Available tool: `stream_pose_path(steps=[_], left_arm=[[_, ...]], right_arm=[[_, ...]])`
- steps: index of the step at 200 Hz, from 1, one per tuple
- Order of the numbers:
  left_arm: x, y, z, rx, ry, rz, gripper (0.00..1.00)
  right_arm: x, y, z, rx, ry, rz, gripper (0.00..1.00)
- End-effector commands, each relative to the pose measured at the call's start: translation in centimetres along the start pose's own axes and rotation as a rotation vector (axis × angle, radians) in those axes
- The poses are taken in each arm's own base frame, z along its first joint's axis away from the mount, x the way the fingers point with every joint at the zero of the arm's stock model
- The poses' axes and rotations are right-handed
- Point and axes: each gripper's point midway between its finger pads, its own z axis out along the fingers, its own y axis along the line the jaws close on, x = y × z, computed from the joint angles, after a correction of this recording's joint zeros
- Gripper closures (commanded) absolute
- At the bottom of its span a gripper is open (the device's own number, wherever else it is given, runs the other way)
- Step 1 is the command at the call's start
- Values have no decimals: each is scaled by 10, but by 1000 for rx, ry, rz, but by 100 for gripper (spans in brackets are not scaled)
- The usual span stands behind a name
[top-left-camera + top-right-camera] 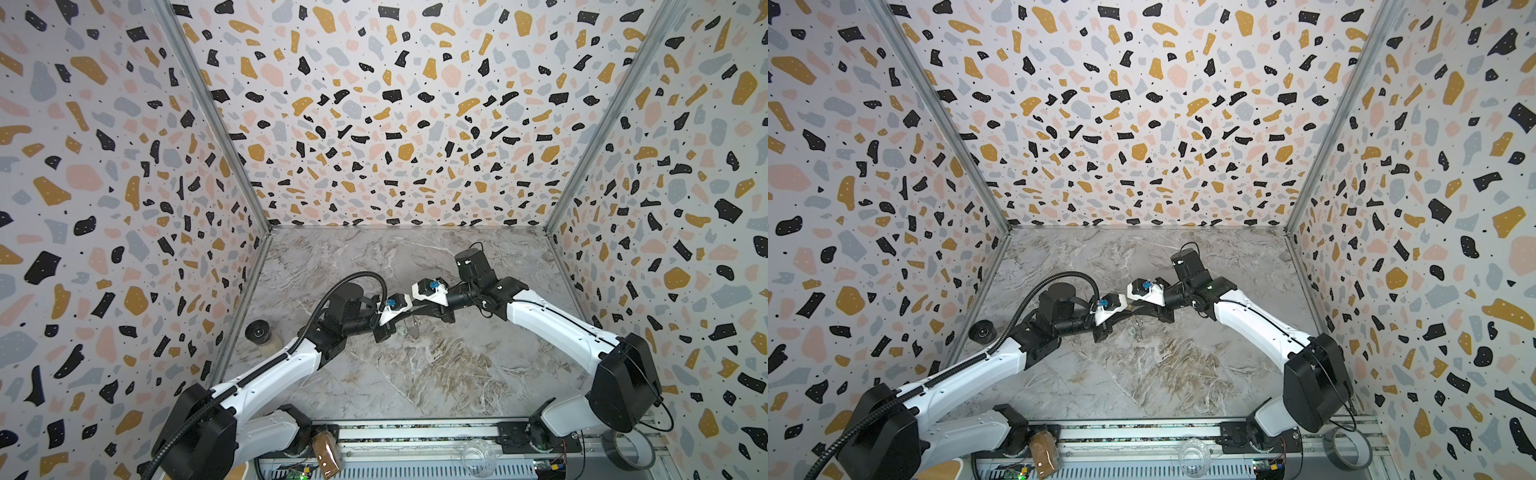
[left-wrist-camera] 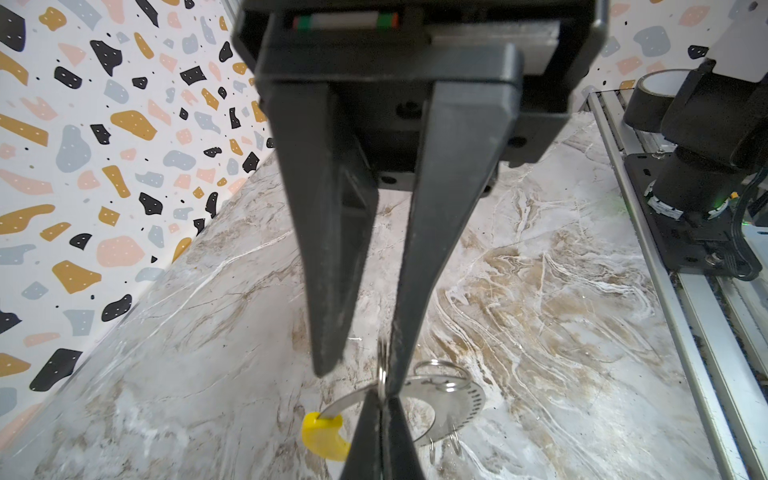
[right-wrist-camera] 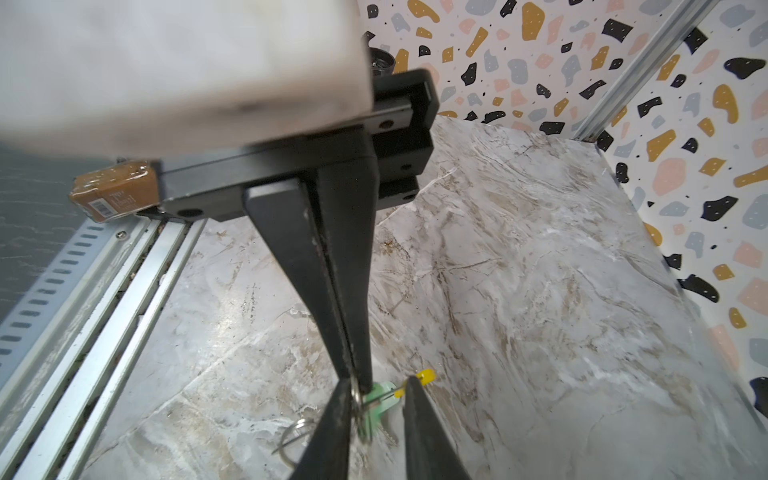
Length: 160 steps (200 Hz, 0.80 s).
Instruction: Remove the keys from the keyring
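Note:
The keyring is a flat grey hoop with a dotted rim and a yellow sleeve, held above the marble. My left gripper is shut on its band, with a small split ring at the pinch. My right gripper faces it tip to tip, open, its fingers straddling the hoop without gripping. One of the keys, with a green tag, hangs under the pinch. More split rings sit on the hoop. In both top views the grippers meet mid-table, small pale pieces dangling below.
A black-lidded jar stands by the left wall. On the front rail lie a small brown box, a clear plastic cup and a dark tape roll. Patterned walls close in three sides.

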Motion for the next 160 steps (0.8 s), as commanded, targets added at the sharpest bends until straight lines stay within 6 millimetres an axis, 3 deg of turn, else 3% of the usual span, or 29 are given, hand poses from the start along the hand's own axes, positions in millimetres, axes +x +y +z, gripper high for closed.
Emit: stream_pose_path(steps=[1, 70, 160], left_arm=[[-17, -2, -3, 8, -66, 43, 100], [-24, 0, -3, 5, -78, 59, 100], [-32, -3, -4, 23, -99, 74, 100]], right_arm=[[-14, -9, -23, 85, -11, -57, 67], [-4, -11, -50, 189, 41, -75, 66], [-1, 15, -22, 103, -29, -49, 76]])
